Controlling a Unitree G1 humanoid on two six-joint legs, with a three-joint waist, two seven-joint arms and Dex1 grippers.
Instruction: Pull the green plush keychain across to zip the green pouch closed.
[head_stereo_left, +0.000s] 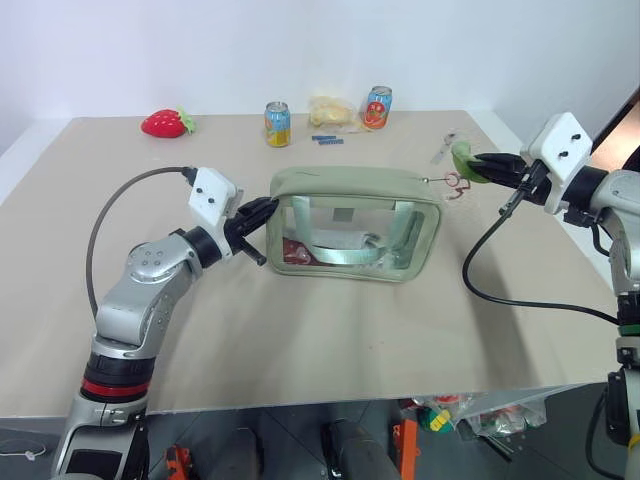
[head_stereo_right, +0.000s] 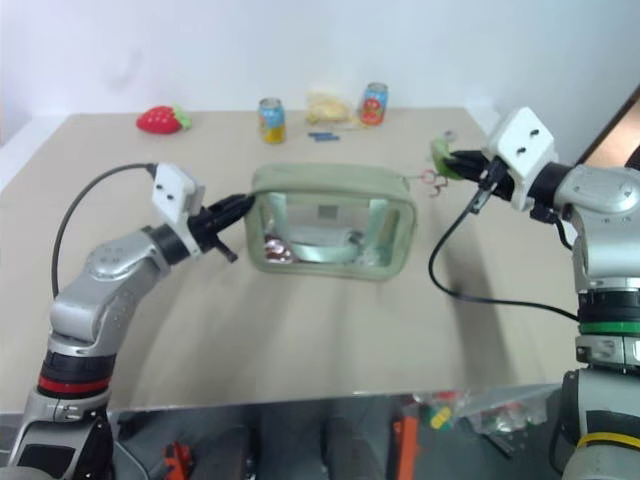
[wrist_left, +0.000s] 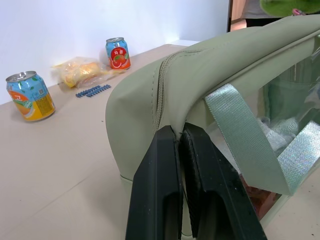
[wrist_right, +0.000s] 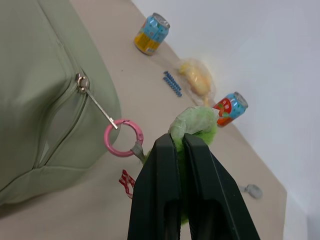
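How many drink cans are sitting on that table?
2: one can stands behind the green pouch; the other can stands farther right, beside a yellow snack bag.

1. The green pouch (head_stereo_left: 352, 188) is matt faux leather, with a clear, glossy plastic front panel (head_stereo_left: 345, 228).
2. Its strap (wrist_left: 240, 135) is ribbed webbing (faintly shiny).
3. The green plush keychain (wrist_right: 196, 123) is fuzzy; its ring (wrist_right: 123, 137) is smooth pink metal.
4. 2 cans (wrist_left: 29, 95) are glossy printed metal.
5. The surface (head_stereo_left: 330, 330) is matt beige.
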